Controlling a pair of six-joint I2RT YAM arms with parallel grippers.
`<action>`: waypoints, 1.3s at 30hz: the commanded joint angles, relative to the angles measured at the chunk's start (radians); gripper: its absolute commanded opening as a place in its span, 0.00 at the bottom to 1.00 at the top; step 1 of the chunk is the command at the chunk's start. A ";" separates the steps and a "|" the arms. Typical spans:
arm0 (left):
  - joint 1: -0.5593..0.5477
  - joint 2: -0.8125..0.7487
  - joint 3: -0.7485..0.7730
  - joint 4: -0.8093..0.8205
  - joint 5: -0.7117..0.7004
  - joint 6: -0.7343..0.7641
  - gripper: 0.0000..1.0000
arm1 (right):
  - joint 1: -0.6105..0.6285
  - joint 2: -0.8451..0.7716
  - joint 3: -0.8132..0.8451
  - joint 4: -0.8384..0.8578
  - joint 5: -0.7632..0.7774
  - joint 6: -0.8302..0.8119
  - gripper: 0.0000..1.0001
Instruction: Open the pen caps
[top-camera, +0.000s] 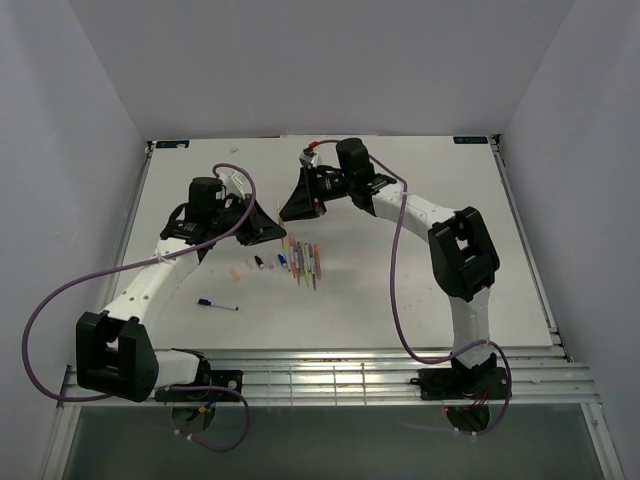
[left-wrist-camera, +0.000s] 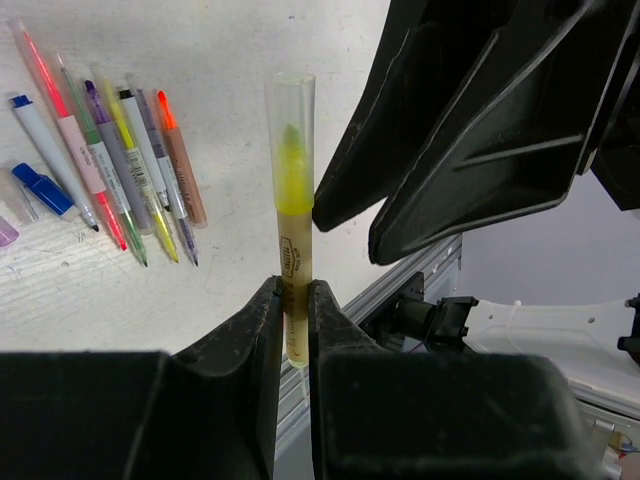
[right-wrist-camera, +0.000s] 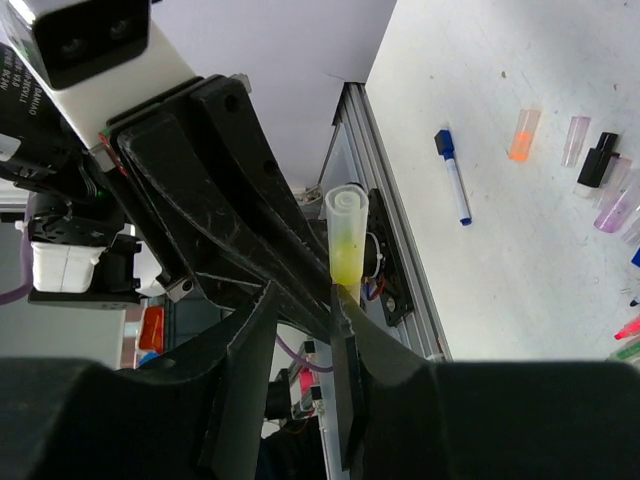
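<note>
Between the fingers of the left gripper a yellow pen is clamped low on its barrel. In the left wrist view it stands straight up out of the jaws, with its clear cap on and the yellow tip showing through it. Just beside that cap, on its right in this view, come the two black fingers of the right gripper. Seen from the right wrist, those jaws stand apart with a gap between them and nothing pinched. The capped end of the pen shows just past the tip of one finger, and I cannot tell whether that finger touches it.

Both grippers meet above the far middle of the white table. Below them on the table a row of pens lies side by side, pink, green, purple, yellow, grey and orange among them, their coloured tips showing. Left of the row in the top view sit several loose caps, among them an orange cap and a black cap. Nearer the arm bases, well apart from the row, lies a single white pen with a blue end.
</note>
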 joint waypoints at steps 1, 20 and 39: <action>-0.004 -0.018 0.038 0.034 -0.002 -0.006 0.00 | 0.019 -0.042 -0.013 0.038 0.007 -0.005 0.34; -0.004 -0.079 -0.005 0.042 -0.027 -0.029 0.00 | 0.047 -0.043 0.038 -0.230 0.077 -0.203 0.32; -0.004 -0.081 0.001 0.045 -0.008 -0.027 0.00 | 0.079 -0.022 0.041 -0.204 0.073 -0.176 0.08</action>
